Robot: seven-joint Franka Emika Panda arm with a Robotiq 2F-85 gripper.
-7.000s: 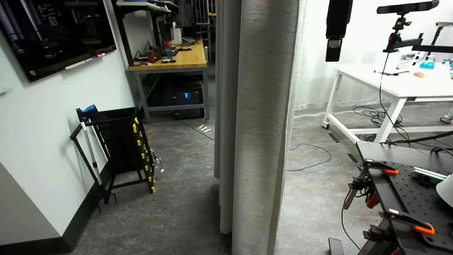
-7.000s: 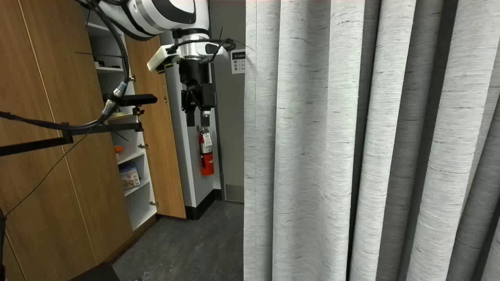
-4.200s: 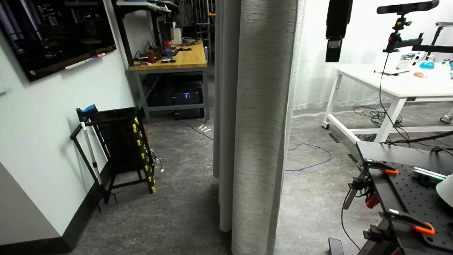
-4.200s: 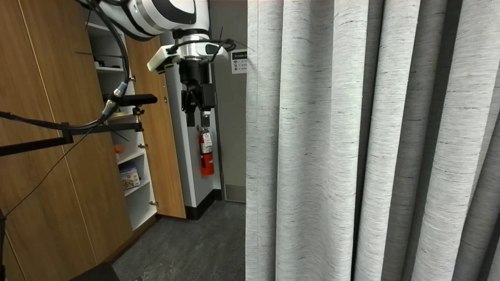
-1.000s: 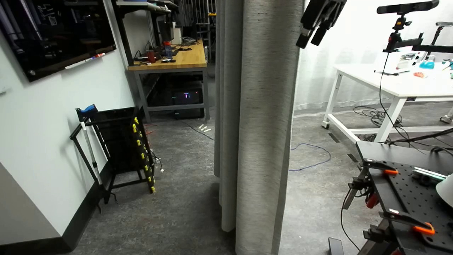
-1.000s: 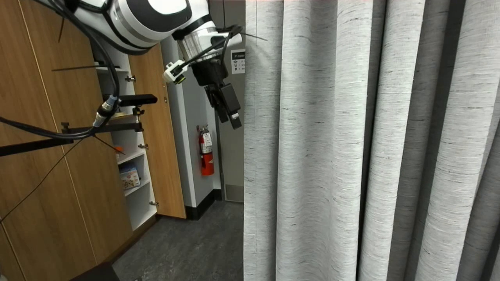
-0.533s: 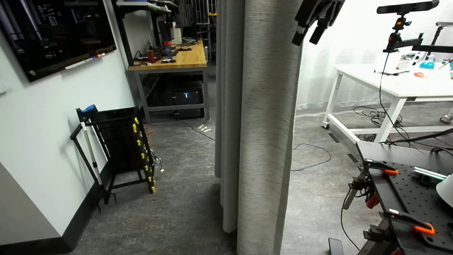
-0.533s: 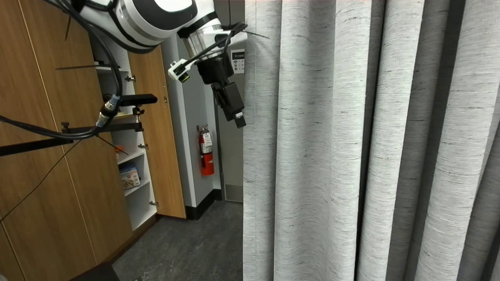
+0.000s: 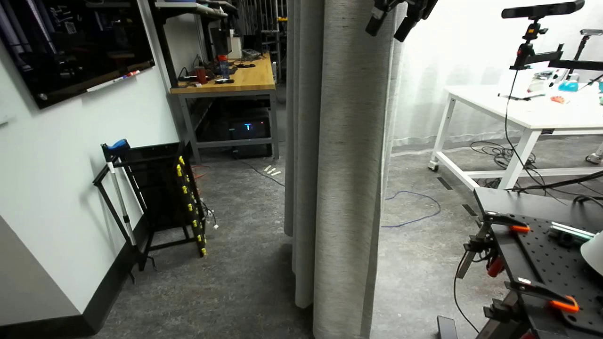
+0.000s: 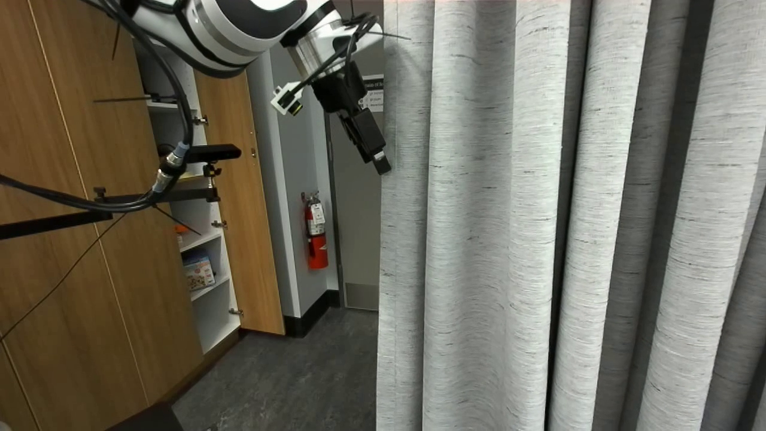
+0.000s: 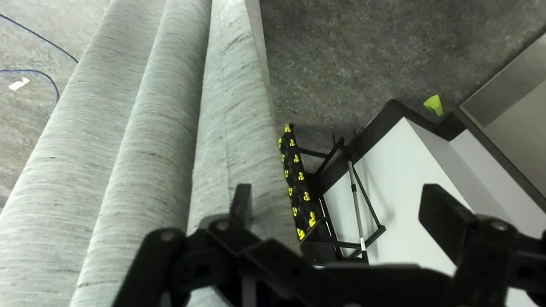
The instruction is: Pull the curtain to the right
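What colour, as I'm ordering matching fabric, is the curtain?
The curtain is light grey with fine streaks, clearest in an exterior view.

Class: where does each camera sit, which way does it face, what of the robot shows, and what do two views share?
An exterior view: standing apart, facing the curtain, workbench beyond; gripper shows.
An exterior view: standing apart, facing the curtain, fire extinguisher beyond; arm and gripper show.
Wrist view: on the arm, looking down along the curtain to the floor; fingers show.
Both exterior views share curtain and gripper.
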